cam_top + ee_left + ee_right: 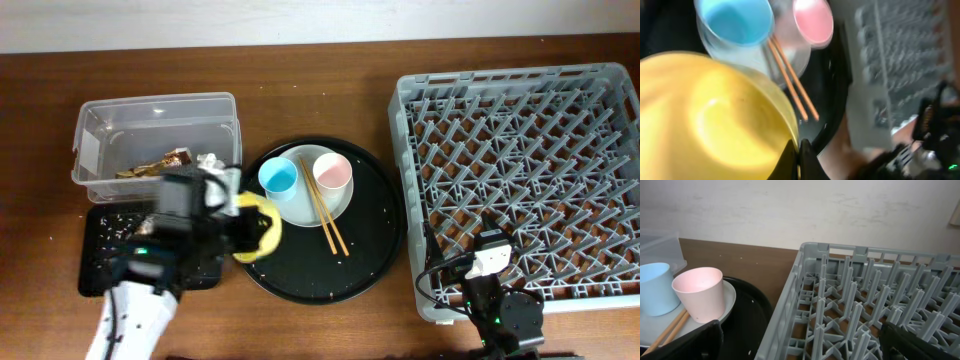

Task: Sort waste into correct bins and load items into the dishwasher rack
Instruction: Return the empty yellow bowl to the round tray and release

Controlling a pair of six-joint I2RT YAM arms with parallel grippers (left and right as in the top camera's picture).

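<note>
We are gripping the yellow bowl (715,115) by its rim in the left jaws, at the left edge of the round black tray (375,250); the right jaws are hanging wide apart, empty, over the rack (850,280).

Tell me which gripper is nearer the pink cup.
Left. The left gripper, holding the yellow bowl, is at the round tray's left edge, near the pink cup; the right gripper hangs open over the rack's front-left corner, farther away.

White left arm (126,320), black left claw (798,156), black right arm (497,305), apparently cabled
</note>
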